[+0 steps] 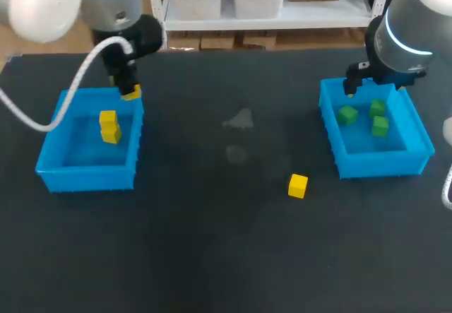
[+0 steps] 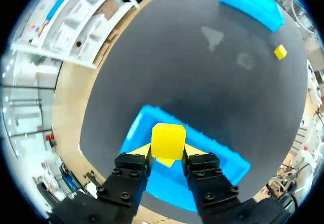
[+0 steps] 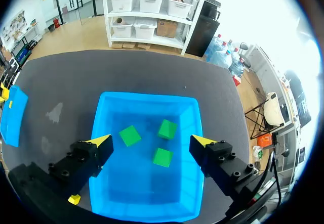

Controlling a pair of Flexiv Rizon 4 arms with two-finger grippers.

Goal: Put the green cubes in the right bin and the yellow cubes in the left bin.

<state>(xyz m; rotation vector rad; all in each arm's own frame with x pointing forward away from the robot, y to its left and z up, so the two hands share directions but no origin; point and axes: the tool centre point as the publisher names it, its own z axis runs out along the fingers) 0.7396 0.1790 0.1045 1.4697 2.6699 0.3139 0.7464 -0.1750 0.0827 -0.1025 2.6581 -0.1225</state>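
Head view: my left end effector hangs over the far rim of the left bin. Two yellow cubes already lie inside. The right bin holds three green cubes, and my right end effector sits above the middle of its far side. One loose yellow cube lies on the bench, mid-right, near the right bin.

Left wrist view: the end effector is clenched on a held yellow cube. Both tips touch its sides, and the left bin is right under it.

Right wrist view: the end effector is released, fingers wide apart with nothing between them. The green cubes are below, in the bin.

Step in hand, I judge: dropping this cube into the left bin. Next: let go, then fetch the loose yellow cube. Greens look done.
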